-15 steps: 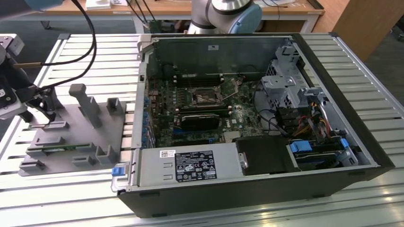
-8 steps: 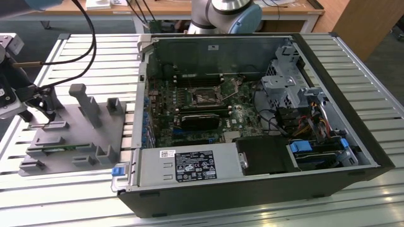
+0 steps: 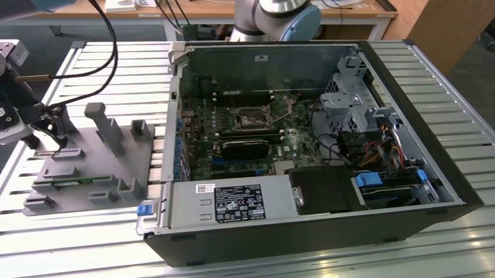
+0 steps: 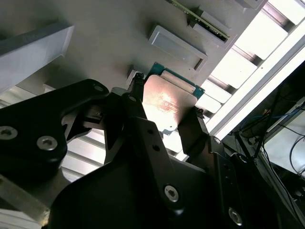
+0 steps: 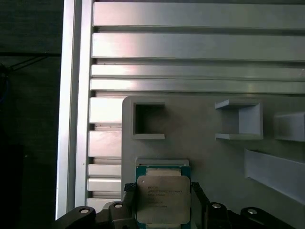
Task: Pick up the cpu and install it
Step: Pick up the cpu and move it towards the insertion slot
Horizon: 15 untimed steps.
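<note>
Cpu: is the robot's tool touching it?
Touching. In the second wrist view the tool meets the cpu on two opposite edges, with no gap.

Soft, even light fills the scene, but in the second wrist view a warm glare blooms on the cpu (image 4: pixel 164 107) in the gripper (image 4: pixel 167 101), the table slats (image 4: pixel 267 52) just beyond it burn white, and the gripper's own black body sits in shadow.

The cpu (image 5: pixel 162 198) has a silvery-grey top and a teal-green rim. The fixture tray (image 3: pixel 85 168) is plain grey, the table (image 3: pixel 433 75) is silver with ribbed stripes, and the gripper (image 4: pixel 167 106) is black
</note>
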{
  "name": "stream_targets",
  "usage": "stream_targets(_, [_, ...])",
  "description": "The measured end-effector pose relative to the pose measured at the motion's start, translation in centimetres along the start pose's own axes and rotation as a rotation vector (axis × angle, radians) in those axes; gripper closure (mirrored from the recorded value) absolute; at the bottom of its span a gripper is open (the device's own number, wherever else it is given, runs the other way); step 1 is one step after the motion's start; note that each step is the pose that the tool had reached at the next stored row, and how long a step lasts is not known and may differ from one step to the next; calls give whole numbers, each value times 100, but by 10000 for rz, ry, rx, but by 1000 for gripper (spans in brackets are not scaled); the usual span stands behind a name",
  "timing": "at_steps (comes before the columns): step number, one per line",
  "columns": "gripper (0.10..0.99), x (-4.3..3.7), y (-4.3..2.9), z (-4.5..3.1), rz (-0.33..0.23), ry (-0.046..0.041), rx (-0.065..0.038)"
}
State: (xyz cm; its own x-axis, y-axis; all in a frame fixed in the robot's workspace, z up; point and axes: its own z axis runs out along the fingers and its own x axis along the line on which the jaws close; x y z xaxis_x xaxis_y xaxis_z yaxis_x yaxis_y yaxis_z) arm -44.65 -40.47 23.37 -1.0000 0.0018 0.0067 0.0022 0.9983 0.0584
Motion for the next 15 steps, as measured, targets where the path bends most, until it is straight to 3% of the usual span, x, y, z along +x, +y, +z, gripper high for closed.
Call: stream_targets(15, [545, 0, 12, -26, -1, -1, 0])
